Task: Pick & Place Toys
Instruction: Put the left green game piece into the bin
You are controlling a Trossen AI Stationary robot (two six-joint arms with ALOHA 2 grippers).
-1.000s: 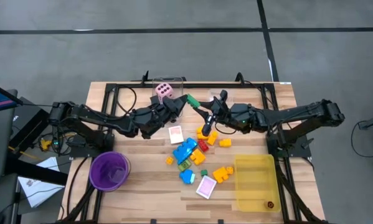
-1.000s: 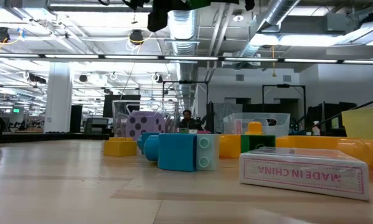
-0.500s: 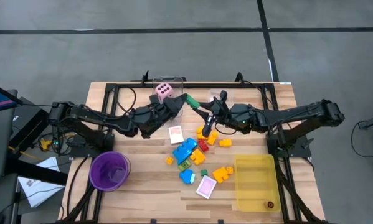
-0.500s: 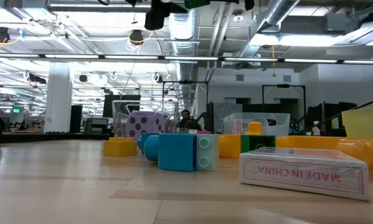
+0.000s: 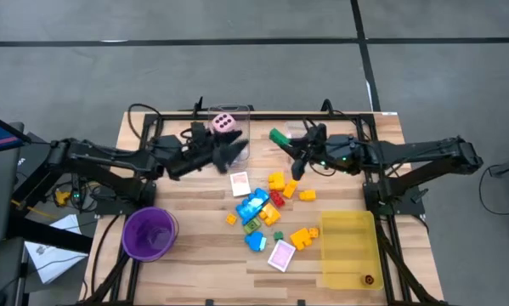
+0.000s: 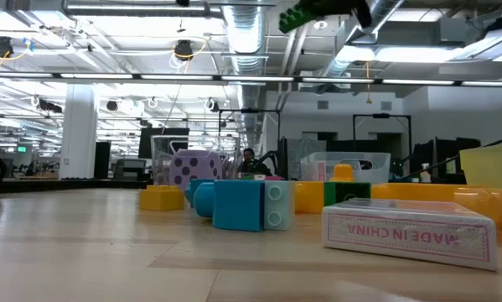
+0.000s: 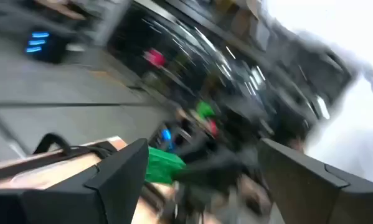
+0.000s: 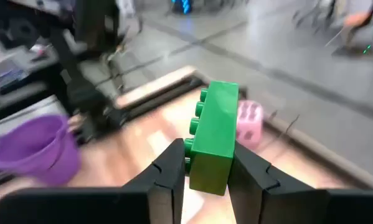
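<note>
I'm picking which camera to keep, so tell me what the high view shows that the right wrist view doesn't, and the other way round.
Only the high view shows both arms whole, the left gripper with open jaws, the toy pile, the yellow tray and the clear box around the pink die.

Only the right wrist view shows the right gripper from close up, its jaws shut on the green block, studs to one side.

Both show that green block, the die, the purple cup and the wooden table.
</note>
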